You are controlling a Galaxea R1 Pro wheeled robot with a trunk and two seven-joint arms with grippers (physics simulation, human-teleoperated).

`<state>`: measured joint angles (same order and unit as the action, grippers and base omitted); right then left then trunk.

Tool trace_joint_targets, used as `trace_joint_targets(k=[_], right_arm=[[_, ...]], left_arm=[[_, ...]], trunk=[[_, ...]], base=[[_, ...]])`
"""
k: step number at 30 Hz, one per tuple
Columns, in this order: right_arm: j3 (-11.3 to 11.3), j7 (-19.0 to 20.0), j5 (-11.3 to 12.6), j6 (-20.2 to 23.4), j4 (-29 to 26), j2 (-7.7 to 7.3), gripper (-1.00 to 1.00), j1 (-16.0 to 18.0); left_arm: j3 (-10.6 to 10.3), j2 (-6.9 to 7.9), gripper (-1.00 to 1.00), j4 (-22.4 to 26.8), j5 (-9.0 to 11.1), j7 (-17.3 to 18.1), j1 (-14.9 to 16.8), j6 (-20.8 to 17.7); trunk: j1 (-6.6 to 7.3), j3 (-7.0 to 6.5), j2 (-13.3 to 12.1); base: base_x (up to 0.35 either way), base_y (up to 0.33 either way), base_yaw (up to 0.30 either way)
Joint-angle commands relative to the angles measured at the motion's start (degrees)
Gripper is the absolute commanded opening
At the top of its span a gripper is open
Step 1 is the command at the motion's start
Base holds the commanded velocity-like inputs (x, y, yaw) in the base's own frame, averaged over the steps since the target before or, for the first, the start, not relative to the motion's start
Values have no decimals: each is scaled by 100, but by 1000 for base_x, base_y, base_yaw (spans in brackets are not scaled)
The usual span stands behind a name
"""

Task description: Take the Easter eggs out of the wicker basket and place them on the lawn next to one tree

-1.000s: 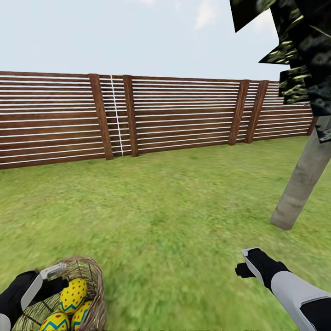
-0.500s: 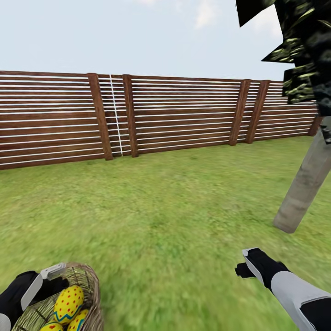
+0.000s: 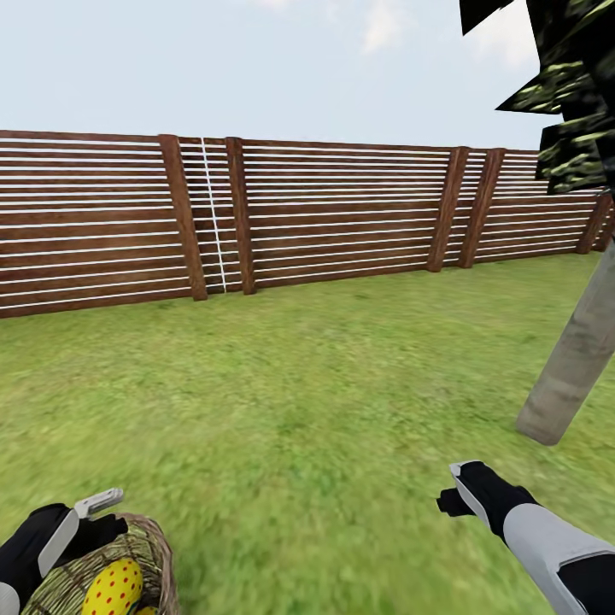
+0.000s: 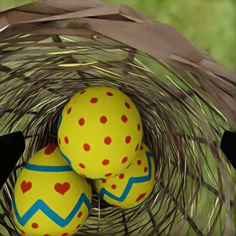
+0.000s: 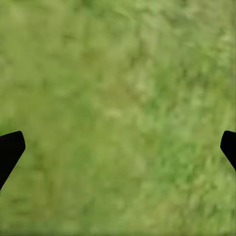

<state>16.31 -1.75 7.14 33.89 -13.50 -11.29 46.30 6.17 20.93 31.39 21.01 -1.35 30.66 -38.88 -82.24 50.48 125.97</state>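
Eggs [image 4: 101, 147], three, show inside the basket [image 4: 187, 64] in the left wrist view; head view shows one. They lie between the left gripper's [image 4: 118, 150] wide, empty jaws. Right gripper [image 5: 118, 147] gapes over lawn [image 5: 118, 88].

The left arm enters the head view at the lower left corner, its black wrist angled up and to the right, ending in the left gripper [image 3: 96, 506] with a pale grey finger [image 3: 101, 500] pointing right. In the left wrist view its two dark fingertips sit at the far edges of the picture, spread wide apart, so the jaws appear open, gripping nothing.

The right arm comes in from the lower right corner, a light grey forearm leading into a black wrist, stretched forward and to the left. The right gripper [image 3: 457, 487] has one grey-edged finger raised. In the right wrist view its fingertips [image 5: 10, 150] also stand wide apart.
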Motion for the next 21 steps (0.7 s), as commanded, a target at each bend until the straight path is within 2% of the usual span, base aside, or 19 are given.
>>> trace_joint_targets(k=[1, 5, 12, 21], right_arm=[[48, -18, 59, 30, -12, -5, 100, 2], [60, -26, 55, 28, -12, -1, 100, 2], [65, -30, 58, -48, -12, 3, 100, 2], [60, -36, 59, -57, -12, 4, 100, 2]], left_arm=[[16, -1, 100, 8, 35, -14, 2, -32], [16, -1, 100, 8, 35, -12, 2, -32], [16, -1, 100, 8, 34, -6, 2, -32], [16, -2, 100, 8, 35, -11, 2, -29]], trunk=[[1, 6, 2], [1, 6, 2], [1, 6, 2], [1, 6, 2]], base=[[3, 0, 0], [19, 18, 0], [205, 178, 0], [21, 18, 0]])
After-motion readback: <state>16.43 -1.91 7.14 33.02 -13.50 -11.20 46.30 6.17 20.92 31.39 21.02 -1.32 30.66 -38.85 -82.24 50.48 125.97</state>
